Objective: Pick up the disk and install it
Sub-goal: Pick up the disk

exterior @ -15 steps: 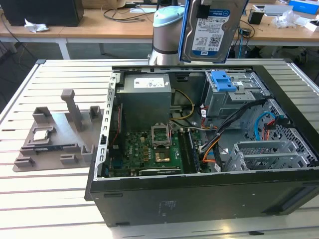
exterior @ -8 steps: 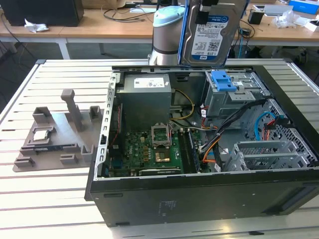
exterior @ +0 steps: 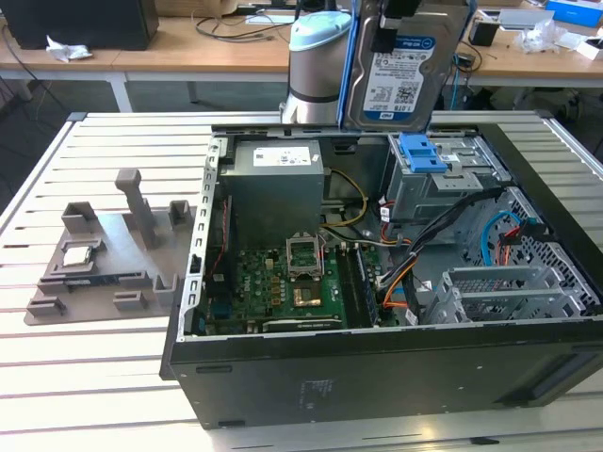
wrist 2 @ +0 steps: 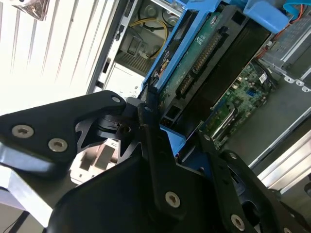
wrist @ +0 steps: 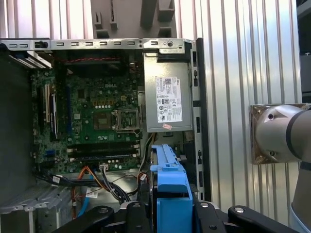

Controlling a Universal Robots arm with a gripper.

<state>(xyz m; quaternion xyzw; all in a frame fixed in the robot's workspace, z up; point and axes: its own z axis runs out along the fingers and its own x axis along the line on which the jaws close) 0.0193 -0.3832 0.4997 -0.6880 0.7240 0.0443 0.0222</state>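
Observation:
The disk (exterior: 400, 68), a silver drive with a white-and-blue label and blue rails, hangs upright above the back right of the open computer case (exterior: 377, 372). My gripper (exterior: 388, 24) is shut on its top edge. In the second wrist view the black fingers (wrist 2: 150, 126) clamp the blue rail, and the disk (wrist 2: 204, 63) shows its green circuit-board side. In the first wrist view the disk's blue rail (wrist: 170, 189) sits between the gripper's (wrist: 170, 216) fingers, over the case's inner edge. Directly below the disk is the metal drive bay (exterior: 443, 184) with a blue bracket (exterior: 421, 153) on it.
Inside the case lie the motherboard (exterior: 283, 282), the grey power supply (exterior: 276, 179) and cable bundles (exterior: 415, 250). A grey fixture (exterior: 104, 250) holding a small chip (exterior: 77, 254) sits on the slatted table at the exterior view's left. The arm's base (exterior: 316, 66) stands behind the case.

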